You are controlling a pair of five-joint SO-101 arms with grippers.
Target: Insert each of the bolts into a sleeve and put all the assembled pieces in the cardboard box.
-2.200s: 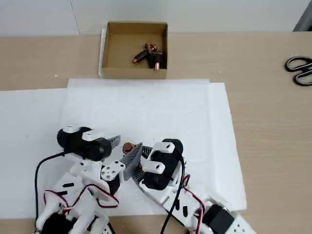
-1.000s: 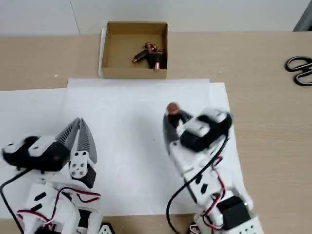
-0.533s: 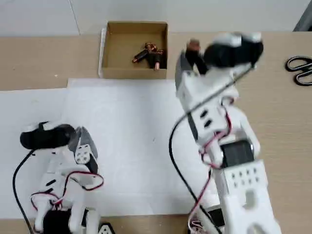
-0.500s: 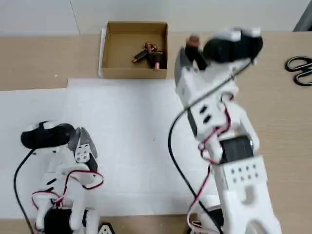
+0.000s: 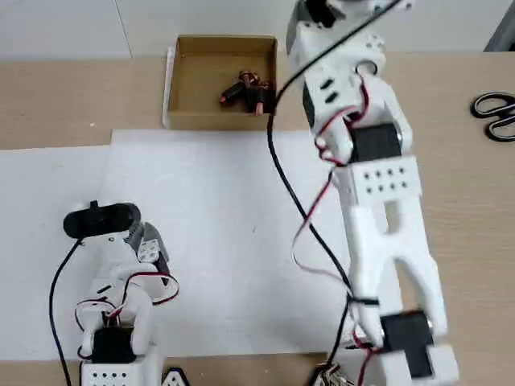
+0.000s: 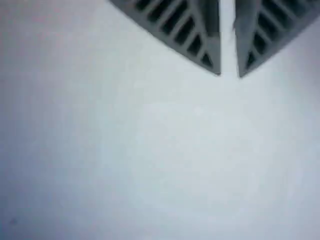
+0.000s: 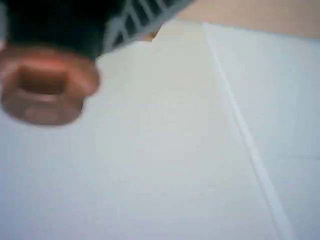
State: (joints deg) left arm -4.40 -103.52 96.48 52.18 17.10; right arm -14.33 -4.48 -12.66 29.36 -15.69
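Holding a copper-and-black piece (image 7: 47,92) clamped in my right gripper (image 7: 85,37) beside the cardboard box (image 5: 197,87); my left gripper (image 6: 227,70) sits closed far from it

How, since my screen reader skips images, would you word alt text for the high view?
The right arm stretches across a wooden table to the far edge beside an open cardboard box holding several copper-and-black assembled pieces. The left arm sits folded near the front over white paper; scissors lie at the right edge.
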